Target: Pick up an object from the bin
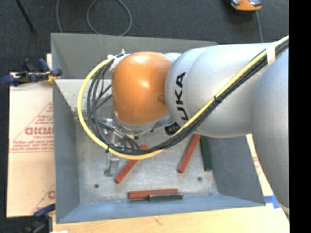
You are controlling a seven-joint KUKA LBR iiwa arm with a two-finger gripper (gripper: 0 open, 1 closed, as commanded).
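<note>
Camera view, Lena: where does the gripper (112, 166) sit, and over what?

Low on the bin's (65, 144) left side, Tom, just beside the near-left end of a red stick (127, 170) that lies slanted on the floor. Its far end runs under the arm's cables. Touching or a hair apart, I cannot tell.

Is the gripper apart or together?

I cannot tell; the wrist and cables cover too much of it. I see nothing held.

How do you think that stick handles?

It looks like a thin, straight, rigid bar, so my guess is light and stiff, with no give and little risk of breaking. The surface looks smooth, so it may slip. It also lies flat and low, so there is not much height to catch.

Where would you take it?

Across its narrow width, towards the middle of its length, so it hangs level. Taken at the very end it would likely swing or twist out.

Anything crowding it?

No. A second red stick (188, 153) and a green stick (206, 154) lie well apart on the right. Another red and dark pair (154, 195) lies along the near wall, so the floor around the left one is free
</note>
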